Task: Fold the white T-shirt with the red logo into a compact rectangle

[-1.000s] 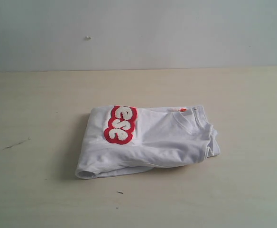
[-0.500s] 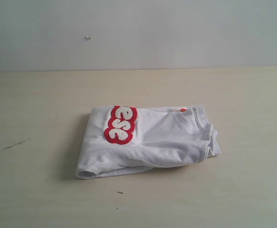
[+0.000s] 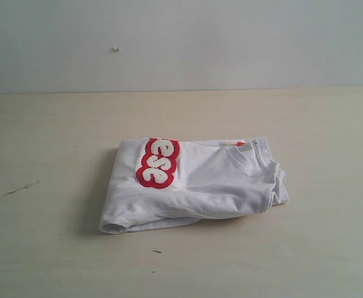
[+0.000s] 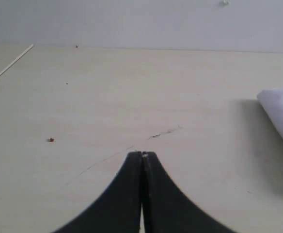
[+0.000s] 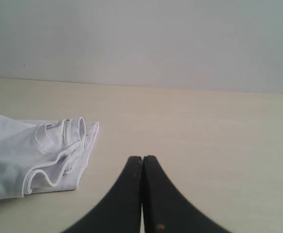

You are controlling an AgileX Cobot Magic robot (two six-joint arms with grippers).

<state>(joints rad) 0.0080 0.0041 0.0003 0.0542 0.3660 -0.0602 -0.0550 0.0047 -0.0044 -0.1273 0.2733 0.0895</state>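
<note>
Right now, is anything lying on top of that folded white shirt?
Only its own red logo faces up on the white T-shirt, plus a small orange tag. The logo's other letters are folded out of sight.

- Surface [image 3: 57,124]: pale beige wood grain, matte.
- Wall [image 3: 231,37]: plain grey-white, meets the surface along a straight line; 1 small chip [image 3: 115,49] high up.
- 1 thin dark scratch [image 3: 21,187] at left, 1 dark fleck [image 3: 157,251] near front.
- Light soft, even.

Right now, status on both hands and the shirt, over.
Left hand shut, empty, clear of cloth. Right hand shut, empty, clear too. White T-shirt lies folded on the table, red logo partly showing on top. Nothing in the way.
</note>
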